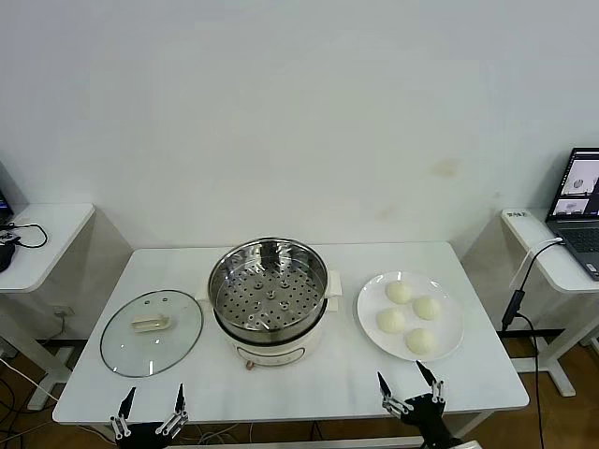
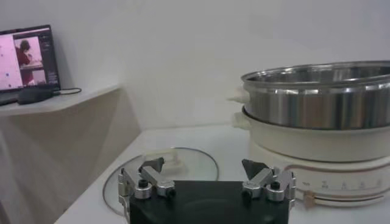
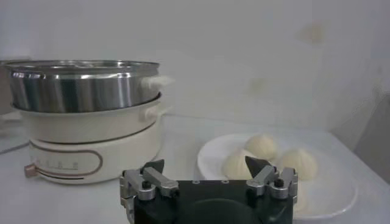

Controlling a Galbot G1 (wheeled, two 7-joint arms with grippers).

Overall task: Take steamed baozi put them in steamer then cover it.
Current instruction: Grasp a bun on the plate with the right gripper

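Several pale baozi [image 1: 410, 318] lie on a white plate [image 1: 374, 292] at the table's right; they also show in the right wrist view [image 3: 262, 146]. The steel steamer [image 1: 269, 299] with its perforated tray stands uncovered at the table's centre on a cream base; it shows in both wrist views [image 2: 320, 115] [image 3: 85, 109]. The glass cover [image 1: 152, 331] with its cream handle lies flat on the table's left, also in the left wrist view [image 2: 183, 167]. My left gripper [image 1: 150, 404] is open and empty at the front edge below the cover. My right gripper [image 1: 407, 385] is open and empty at the front edge below the plate.
The white table [image 1: 309, 388] holds all the items. Side desks stand at both sides: the right one carries a laptop [image 1: 578, 210] with a hanging cable, the left one has cables [image 1: 19, 234]. A white wall is behind.
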